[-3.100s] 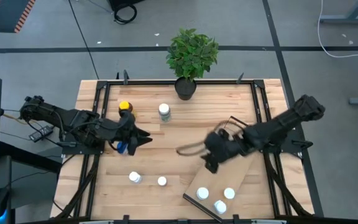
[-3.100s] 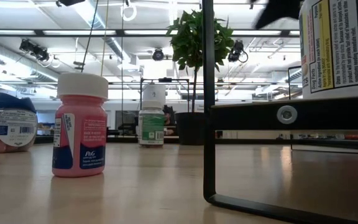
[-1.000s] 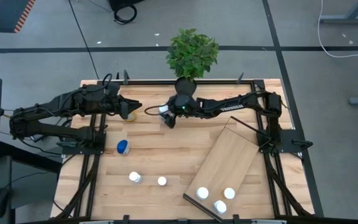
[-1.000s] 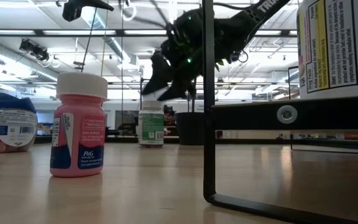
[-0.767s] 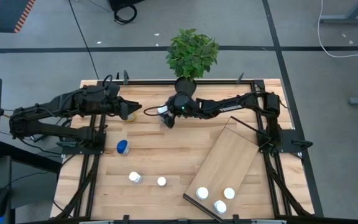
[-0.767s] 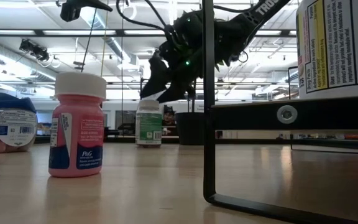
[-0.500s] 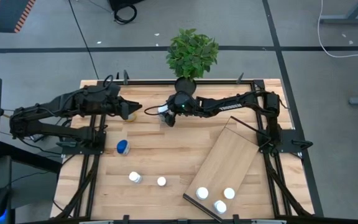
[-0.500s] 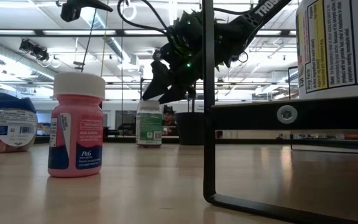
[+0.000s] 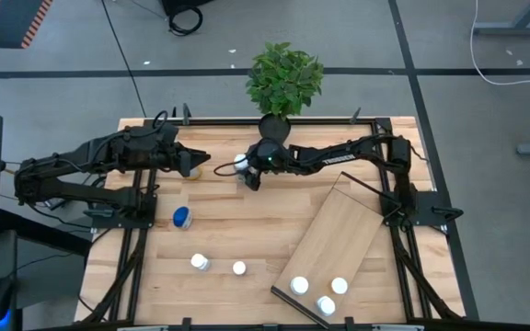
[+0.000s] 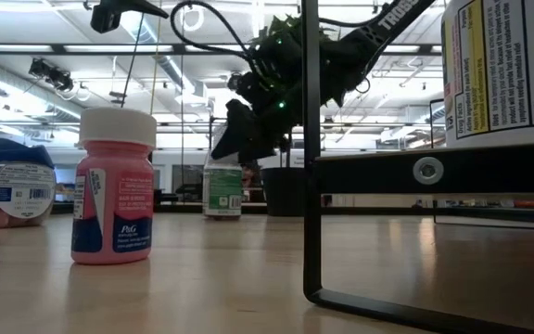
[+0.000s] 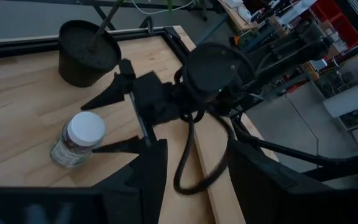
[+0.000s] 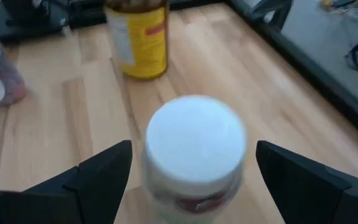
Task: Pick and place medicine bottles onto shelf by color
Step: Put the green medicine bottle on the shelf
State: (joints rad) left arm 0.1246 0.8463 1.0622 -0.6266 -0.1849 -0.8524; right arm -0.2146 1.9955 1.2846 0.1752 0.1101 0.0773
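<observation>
My right gripper is open at the table's far middle. Its two fingers stand either side of a white-capped bottle with a green label that stands upright on the tabletop; no touch shows. My left gripper hovers open and holds nothing, high over the amber bottle, which stands on the table. The shelf lies slantwise at the near right and carries three white bottles at its near end.
A blue-capped bottle and two white-capped ones stand on the table's near left. A potted plant stands at the far edge, just behind my right gripper. A black frame runs along the table's sides.
</observation>
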